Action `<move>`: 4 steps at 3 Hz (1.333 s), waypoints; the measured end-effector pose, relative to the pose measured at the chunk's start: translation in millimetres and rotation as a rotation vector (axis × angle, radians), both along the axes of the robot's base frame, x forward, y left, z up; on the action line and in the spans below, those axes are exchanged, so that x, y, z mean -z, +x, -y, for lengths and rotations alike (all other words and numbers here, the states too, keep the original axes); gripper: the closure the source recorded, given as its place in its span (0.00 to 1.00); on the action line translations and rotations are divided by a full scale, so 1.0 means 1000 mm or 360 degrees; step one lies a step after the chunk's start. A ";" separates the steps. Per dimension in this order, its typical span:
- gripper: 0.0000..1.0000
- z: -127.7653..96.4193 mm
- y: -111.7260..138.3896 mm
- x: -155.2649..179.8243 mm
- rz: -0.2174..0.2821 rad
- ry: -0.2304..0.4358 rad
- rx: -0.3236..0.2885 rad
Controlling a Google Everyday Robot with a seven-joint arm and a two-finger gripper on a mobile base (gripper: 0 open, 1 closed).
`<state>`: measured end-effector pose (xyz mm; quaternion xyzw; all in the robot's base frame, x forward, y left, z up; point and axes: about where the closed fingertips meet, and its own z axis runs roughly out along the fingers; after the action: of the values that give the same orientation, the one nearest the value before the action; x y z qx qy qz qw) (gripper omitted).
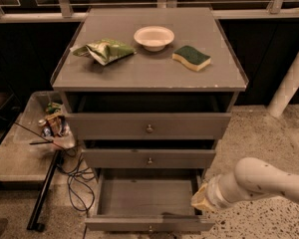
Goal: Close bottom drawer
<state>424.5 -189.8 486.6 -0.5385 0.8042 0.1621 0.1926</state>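
The grey cabinet [149, 78] has three drawers. The bottom drawer [139, 224] is pulled out, and its low front panel with a small knob [150, 228] sits near the frame's lower edge. Its inside [144, 195] looks empty. The middle drawer [149, 158] and top drawer [149, 126] stick out slightly. My white arm [269, 180] reaches in from the right. My gripper [199, 199] is at its cream-coloured end, beside the right side wall of the open bottom drawer near its front corner.
On the cabinet top lie a green chip bag [104, 50], a white bowl [153, 36] and a green-yellow sponge [191, 57]. A low tray with cans [52, 124] and loose cables [74, 178] are on the left. A white post [294, 78] stands at the right.
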 end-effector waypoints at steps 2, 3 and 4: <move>1.00 -0.010 0.003 0.085 -0.0065 0.0005 0.0033; 1.00 -0.014 0.003 0.117 -0.0034 0.0161 0.0020; 1.00 -0.005 0.002 0.142 0.0036 0.0352 0.0032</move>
<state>426.5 -184.8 344.8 -0.5076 0.7845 0.2418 0.2616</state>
